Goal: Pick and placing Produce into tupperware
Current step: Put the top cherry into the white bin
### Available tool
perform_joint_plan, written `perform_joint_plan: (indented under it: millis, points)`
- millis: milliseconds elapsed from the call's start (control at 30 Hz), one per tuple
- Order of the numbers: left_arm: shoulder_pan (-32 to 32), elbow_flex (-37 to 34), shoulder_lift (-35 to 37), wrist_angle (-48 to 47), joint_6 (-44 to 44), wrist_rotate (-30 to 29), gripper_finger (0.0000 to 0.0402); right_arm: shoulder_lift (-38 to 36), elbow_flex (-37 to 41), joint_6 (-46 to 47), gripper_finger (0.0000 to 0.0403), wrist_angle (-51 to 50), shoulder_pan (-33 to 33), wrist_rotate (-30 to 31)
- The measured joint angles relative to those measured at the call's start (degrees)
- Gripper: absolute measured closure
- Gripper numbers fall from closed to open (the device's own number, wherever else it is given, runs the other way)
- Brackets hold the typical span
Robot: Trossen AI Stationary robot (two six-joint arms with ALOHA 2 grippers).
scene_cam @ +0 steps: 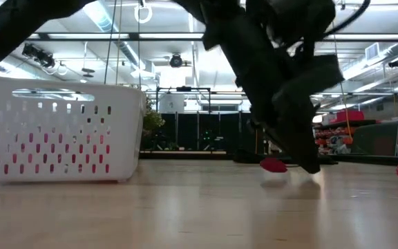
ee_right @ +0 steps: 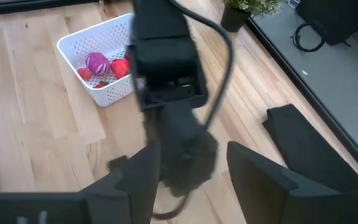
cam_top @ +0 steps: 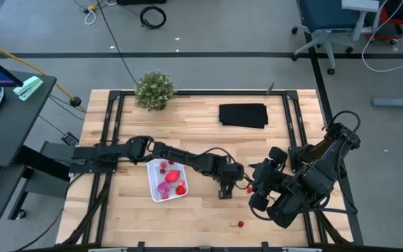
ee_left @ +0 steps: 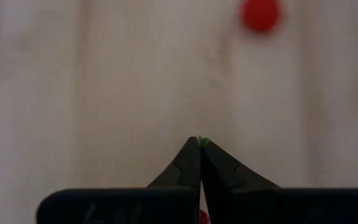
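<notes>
Left tool point(cam_top: 224, 190) is reaching out to the mid-front of the surface point(cam_top: 201, 119), tip down at the wood, fingers pressed together. The left wrist view is showing a speck of green at the tips and a bit of red under them, so it is probably pinching a tiny produce piece, but what it is holding cannot be told for sure.

Right tool point(ee_right: 188, 168) is sitting just beside it toward the right edge, fingers spread, gripping nothing, looking along the left arm.

Tupperware point(cam_top: 166, 180) is lying left of centre near the front, already carrying a purple-magenta ball point(ee_right: 96, 62) and several red pieces point(cam_top: 175, 174). Loose produce is waiting outside: one small red piece point(cam_top: 249, 188) just beside the left tool, between the two tools, and another red piece point(cam_top: 241, 225) near the front edge.

Step, as judged: pick phase on a small piece. Next move is likely calling for lifting and carrying it left over the container wall, then releasing.

Room: open wood between tool and tupperware, path looking free. The right tool is crowding the pick spot. A black cloth point(cam_top: 243, 115) and a green plant point(cam_top: 154, 89) are sitting well apart at the back.
</notes>
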State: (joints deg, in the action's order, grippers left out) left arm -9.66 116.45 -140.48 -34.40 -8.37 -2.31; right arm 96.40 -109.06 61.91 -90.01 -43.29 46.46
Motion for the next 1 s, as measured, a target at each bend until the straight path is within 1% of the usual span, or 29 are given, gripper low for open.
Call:
perform_joint_plan:
  millis: [267,600,733,1000]
  points:
    - [-1.76,0.04,6.31,-7.62,0.44,-0.55,0.0396,0.00,0.02,1.05,0.0208,0.23,0.00,-0.04]
    - [-5.60,-0.01,15.71,-26.97,0.59,-1.27,0.0397,0.00,0.04,1.49,0.0208,0.23,0.00,-0.04]
    - [-6.88,0.06,20.78,-32.57,-0.63,-1.75,0.0396,0.00,0.04,1.51,0.0208,0.25,0.00,-0.02]
    - [-9.19,0.12,29.00,-41.66,-6.44,-5.30,0.0395,0.00,0.04,1.64,0.0208,0.30,0.00,-0.02]
